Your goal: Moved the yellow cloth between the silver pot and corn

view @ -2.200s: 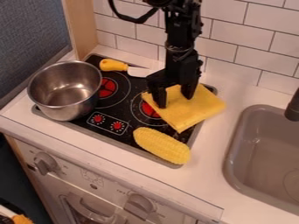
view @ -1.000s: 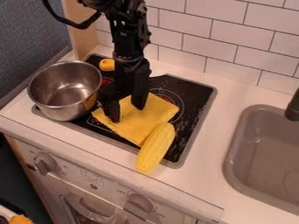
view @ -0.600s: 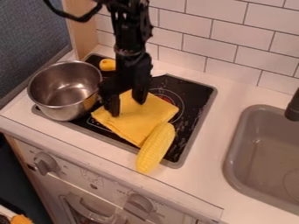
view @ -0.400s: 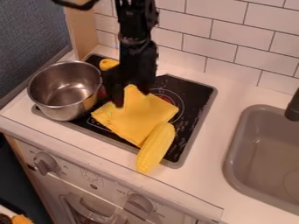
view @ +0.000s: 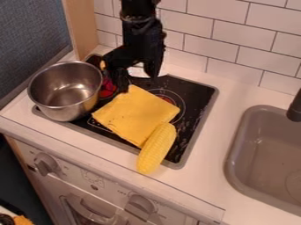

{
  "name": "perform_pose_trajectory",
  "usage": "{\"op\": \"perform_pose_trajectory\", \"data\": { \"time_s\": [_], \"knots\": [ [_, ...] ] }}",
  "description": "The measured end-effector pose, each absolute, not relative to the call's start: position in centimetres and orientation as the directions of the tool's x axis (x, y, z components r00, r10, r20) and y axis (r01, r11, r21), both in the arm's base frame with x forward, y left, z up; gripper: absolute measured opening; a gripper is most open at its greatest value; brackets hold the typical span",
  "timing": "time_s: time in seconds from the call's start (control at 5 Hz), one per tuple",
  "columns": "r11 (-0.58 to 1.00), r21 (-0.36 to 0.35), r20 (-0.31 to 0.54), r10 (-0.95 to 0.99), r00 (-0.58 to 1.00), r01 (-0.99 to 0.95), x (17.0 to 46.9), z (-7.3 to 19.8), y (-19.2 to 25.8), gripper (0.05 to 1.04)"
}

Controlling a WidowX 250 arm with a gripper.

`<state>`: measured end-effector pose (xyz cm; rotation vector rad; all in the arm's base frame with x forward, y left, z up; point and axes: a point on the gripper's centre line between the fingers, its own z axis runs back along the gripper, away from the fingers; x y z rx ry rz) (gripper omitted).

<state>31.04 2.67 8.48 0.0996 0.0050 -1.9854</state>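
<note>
Cloth, yellow and folded into a thick square, lies flat on the black stovetop, between the silver pot and the corn. Its corners point roughly up, down and to both sides of the view; the left corner sits close to the pot's lower right side, contact uncertain. Corn touches the cloth's lower right edge and lies at a slant, its bottom end extending over the stovetop's front rim toward the tabletop. Pot is upright at the stovetop's left side, with its mouth facing up. Gripper hangs down from the top of the view, above the rear part of the stovetop. Fingers are spread, nothing pinched; one tip is near the cloth's upper corner, and whether the two touch cannot be told. Knife lies behind the fingers near the rear rim, pale blade visible between them, yellow handle mostly hidden. White tiles line the wall at the back. Gray sink is at right, set into the tabletop, with a dark faucet at the view's right edge.
</note>
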Motion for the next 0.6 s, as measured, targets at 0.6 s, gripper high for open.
{"op": "perform_pose_trajectory", "data": {
  "time_s": [0.6],
  "knots": [
    [-0.409, 0.045, -0.074, -0.911, -0.406, 0.911, 31.08, 8.53, 2.62, 0.999]
  ]
}}
